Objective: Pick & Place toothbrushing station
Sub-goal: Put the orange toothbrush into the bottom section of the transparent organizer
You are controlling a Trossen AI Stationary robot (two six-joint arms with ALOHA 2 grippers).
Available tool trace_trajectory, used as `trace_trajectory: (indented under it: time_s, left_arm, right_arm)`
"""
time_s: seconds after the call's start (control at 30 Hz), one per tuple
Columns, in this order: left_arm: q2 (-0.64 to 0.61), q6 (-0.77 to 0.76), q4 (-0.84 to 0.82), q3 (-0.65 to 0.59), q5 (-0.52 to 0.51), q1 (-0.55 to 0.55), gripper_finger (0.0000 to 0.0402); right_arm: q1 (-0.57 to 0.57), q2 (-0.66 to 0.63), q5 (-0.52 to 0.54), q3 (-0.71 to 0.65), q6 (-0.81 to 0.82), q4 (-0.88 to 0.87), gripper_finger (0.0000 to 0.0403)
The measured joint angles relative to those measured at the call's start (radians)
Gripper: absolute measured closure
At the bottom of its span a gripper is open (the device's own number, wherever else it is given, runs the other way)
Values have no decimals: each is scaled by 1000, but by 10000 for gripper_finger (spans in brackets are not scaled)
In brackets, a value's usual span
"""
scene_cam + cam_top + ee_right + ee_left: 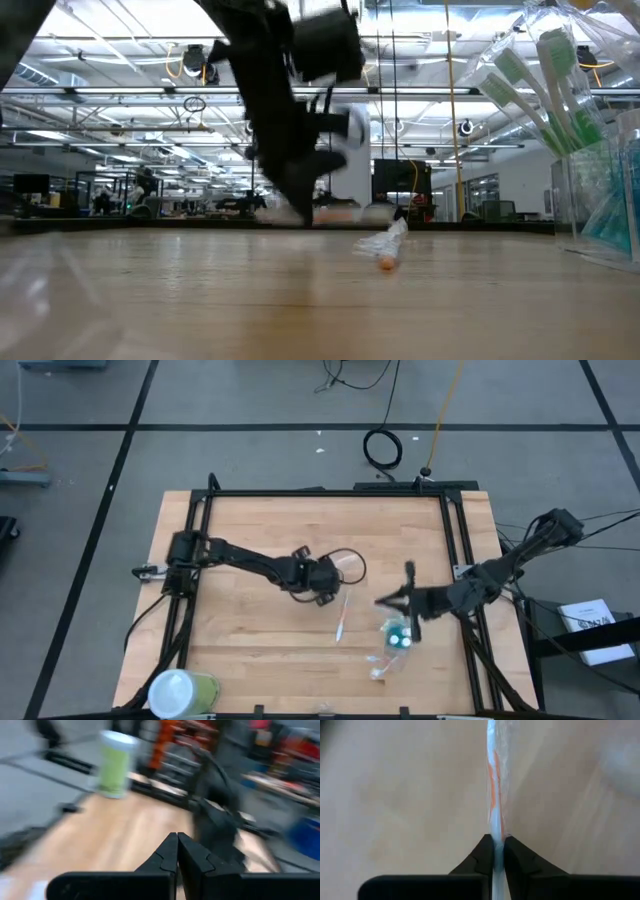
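A thin white-and-orange toothbrush (pixel 342 618) in a clear wrapper lies near the table's middle, running toward the near edge. My left gripper (pixel 336 588) is shut on another wrapped toothbrush. The free brush's orange near end (pixel 385 262) is on the wood. A small clear holder (pixel 398 640) with teal tubes and green toothbrushes (pixel 535 80) stands near the right front. My right gripper (pixel 383 600) is shut and empty, just on the far side of the holder, pointing toward the table's left. My left gripper pinches this other wrapped toothbrush between its two fingers. The fingers slant down at the table and lie along the brush, which runs straight out past the fingertips. The free brush's near end (pixel 385 262) rests on the table.
A large yellow-green container with a white top (pixel 180 692) stands at the near left corner and also shows in the right wrist view (pixel 115 765). A black frame (pixel 330 492) rims the table. Bare wood lies between the container and the brush.
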Motion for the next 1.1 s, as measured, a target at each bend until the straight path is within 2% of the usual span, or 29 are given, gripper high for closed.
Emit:
trace_trajectory:
  time_s: [0.17,0.3,0.37,0.43,0.57,0.63,0.7,0.77,0.87,0.97,1.1]
  left_arm:
    - [-140,122,33,-9,-92,9,379]
    - [-263,307,316,-112,-103,12,379]
    - [-328,408,539,-214,-7,22,379]
    - [-376,490,757,-334,152,42,379]
    - [-416,470,1209,-526,472,108,379]
    - [-413,414,1398,-577,584,137,379]
    - [-400,384,1480,-605,649,155,379]
    - [-389,369,1489,-607,659,157,379]
    - [-394,368,1495,-604,658,152,379]
    - [-393,380,1478,-604,654,143,379]
    - [-394,384,1450,-604,618,131,379]
  right_arm:
    - [0,-89,267,0,49,-145,403]
    - [0,-140,383,0,145,-258,403]
    - [0,-154,406,0,186,-297,403]
    - [-4,-163,405,-14,208,-308,403]
    - [-21,-164,401,-81,218,-289,403]
    - [-41,-158,400,-135,187,-197,403]
    - [-70,-144,400,-201,147,-16,403]
    - [-109,-117,387,-272,101,217,403]
    - [-184,-48,272,-356,-8,558,390]
    - [-252,33,135,-380,-48,775,353]
    - [-343,129,11,-357,-8,932,278]
